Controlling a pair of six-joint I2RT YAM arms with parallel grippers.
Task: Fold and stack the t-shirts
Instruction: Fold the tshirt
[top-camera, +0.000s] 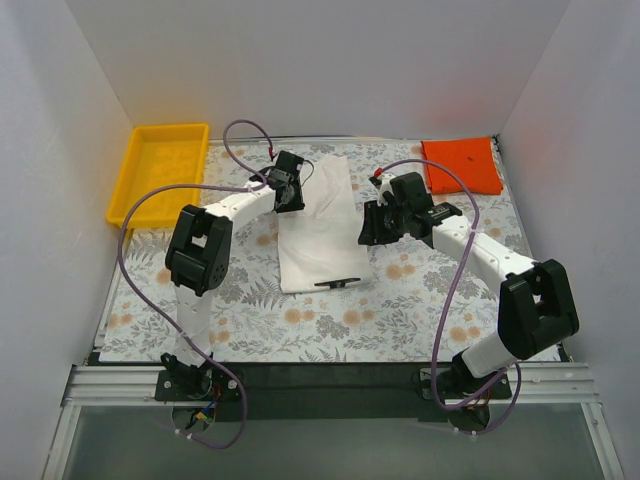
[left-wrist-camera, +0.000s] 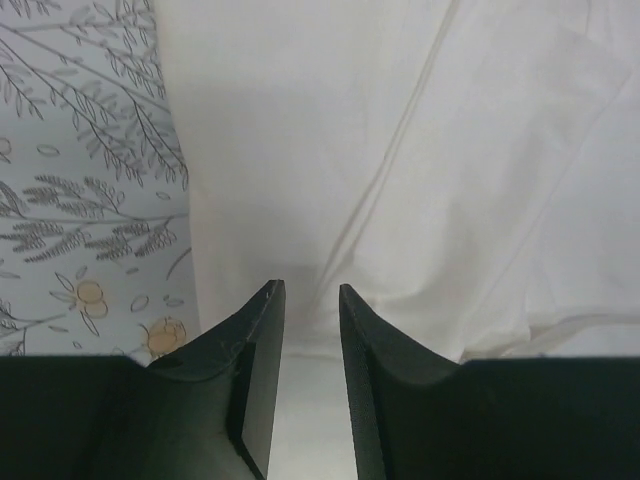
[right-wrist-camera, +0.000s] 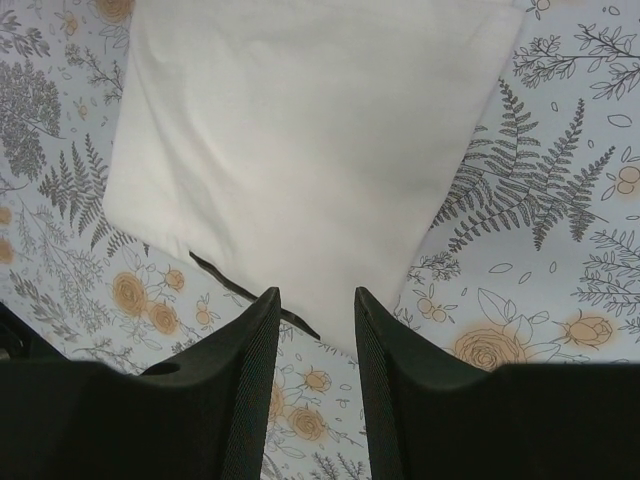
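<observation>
1. Top view: white shirt (top-camera: 320, 225) folded into a long strip mid bench (top-camera: 400, 310), running near to far. A black bit shows at its near edge.
2. Orange shirt (top-camera: 462, 165) lies folded flat in the far right corner, well apart from the white shirt.
3. Yellow tray (top-camera: 160, 170) sits far left.
4. Left pincer (left-wrist-camera: 310, 290): fingers slightly apart over the white shirt's left edge, far half. No cloth visibly pinched.
5. Right pincer (right-wrist-camera: 317, 292): fingers apart, nothing between them, at the white shirt's right edge.
</observation>
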